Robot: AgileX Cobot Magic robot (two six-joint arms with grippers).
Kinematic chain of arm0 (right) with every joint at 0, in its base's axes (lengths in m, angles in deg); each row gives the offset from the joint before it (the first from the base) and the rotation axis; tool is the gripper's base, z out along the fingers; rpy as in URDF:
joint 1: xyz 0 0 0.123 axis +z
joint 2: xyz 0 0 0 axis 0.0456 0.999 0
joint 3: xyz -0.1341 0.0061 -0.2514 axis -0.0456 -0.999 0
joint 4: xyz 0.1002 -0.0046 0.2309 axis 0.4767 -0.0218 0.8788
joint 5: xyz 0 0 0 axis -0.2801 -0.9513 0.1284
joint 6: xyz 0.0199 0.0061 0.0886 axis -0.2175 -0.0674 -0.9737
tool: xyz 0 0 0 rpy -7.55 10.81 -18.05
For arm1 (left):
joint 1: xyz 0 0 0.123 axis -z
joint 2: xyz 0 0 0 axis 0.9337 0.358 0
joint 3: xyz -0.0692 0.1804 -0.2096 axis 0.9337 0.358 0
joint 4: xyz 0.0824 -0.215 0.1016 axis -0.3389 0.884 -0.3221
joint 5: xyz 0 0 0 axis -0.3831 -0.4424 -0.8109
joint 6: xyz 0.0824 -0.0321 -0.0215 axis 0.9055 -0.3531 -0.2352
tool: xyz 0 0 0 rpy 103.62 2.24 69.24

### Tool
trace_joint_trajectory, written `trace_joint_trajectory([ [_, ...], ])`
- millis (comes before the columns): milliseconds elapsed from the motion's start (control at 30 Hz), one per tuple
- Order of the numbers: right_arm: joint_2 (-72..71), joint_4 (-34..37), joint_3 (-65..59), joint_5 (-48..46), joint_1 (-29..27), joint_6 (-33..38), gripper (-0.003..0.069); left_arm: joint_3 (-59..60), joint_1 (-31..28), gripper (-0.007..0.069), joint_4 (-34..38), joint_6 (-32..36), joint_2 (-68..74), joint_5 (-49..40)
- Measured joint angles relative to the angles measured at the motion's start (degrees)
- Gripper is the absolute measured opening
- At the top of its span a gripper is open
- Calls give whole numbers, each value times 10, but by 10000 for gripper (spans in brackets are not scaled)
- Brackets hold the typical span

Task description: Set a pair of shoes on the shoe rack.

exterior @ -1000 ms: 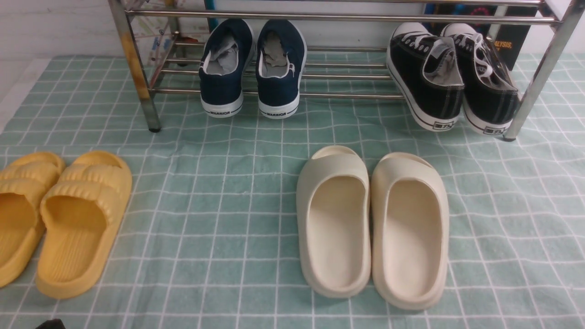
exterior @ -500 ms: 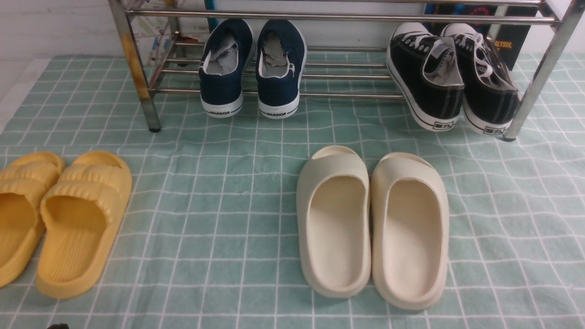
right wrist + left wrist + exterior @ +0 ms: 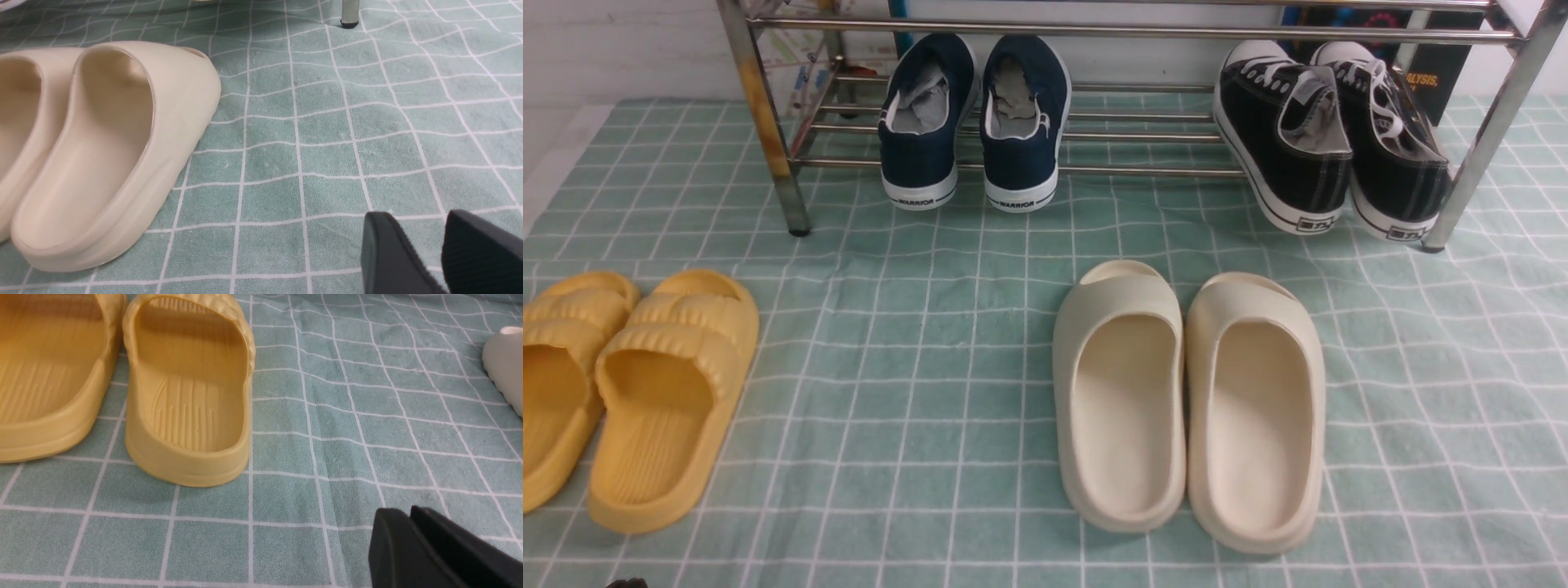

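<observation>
- Navy slip-ons (image 3: 972, 122) stand side by side at the upper middle of the front view, toes pushed in over the lower bars of the shoe rack (image 3: 768, 147), white heels hanging out at its front edge above the cloth.
- Black lace-up sneakers (image 3: 1331, 139) sit on the same bars at the upper right, leaning against each other.
- Cream slides (image 3: 1188, 400) lie together on the green checked cloth (image 3: 915, 343) at lower centre; yellow slides (image 3: 629, 392) lie at the lower left.
- Left gripper (image 3: 410, 516) shows in the lower right of its wrist view, fingers pressed together with nothing between them, above bare cloth just beside the heel of a yellow slide; the navy pair lies well apart from it, out of that view.
- Right gripper (image 3: 416, 237), in the lower right of its wrist view, has its fingers slightly spread and empty, near the cream slide and likewise well away from the navy pair.
</observation>
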State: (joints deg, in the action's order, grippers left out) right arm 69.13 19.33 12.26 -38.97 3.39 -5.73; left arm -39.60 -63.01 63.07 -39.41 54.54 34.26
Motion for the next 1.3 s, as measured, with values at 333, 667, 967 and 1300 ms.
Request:
trace_joint_trajectory([
  [333,0,0,0,0,0,0,239,0,0,68,0,0,0,0],
  [667,0,0,0,0,0,0,239,0,0,72,1,1,0,0],
  [967,0,0,0,0,0,0,239,0,0,82,1,2,0,0],
  [1300,0,0,0,0,0,0,239,0,0,84,1,2,0,0],
])
